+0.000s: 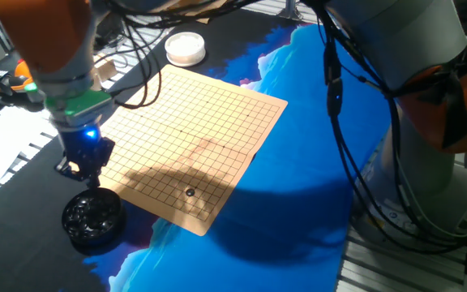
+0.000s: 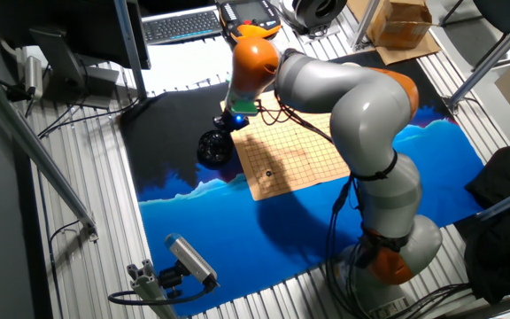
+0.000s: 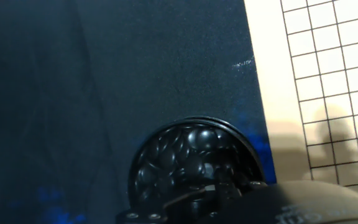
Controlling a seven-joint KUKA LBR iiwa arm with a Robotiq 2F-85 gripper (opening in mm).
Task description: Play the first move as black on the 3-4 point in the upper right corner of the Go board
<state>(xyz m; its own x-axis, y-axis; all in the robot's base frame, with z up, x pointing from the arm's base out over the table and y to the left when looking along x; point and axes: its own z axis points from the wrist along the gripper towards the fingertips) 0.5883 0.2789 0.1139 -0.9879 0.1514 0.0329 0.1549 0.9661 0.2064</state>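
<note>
A small glossy black stone (image 1: 189,192) lies on the tan Go board (image 1: 217,122), a few lines in from the corner nearest the camera; it also shows in the other fixed view (image 2: 268,173). My gripper (image 1: 85,172) hangs just above the round black bowl of stones (image 1: 92,217), off the board's left edge. In the hand view the bowl (image 3: 191,162) is full of black stones and sits right under the dark fingertips (image 3: 197,198). I cannot tell whether the jaws are open or whether they hold anything.
A white bowl (image 1: 185,47) stands beyond the board's far corner. The board lies on a black and blue cloth (image 1: 298,211). The arm's grey and orange body (image 1: 428,97) and cables rise at the right. A keyboard (image 2: 180,24) lies behind the table.
</note>
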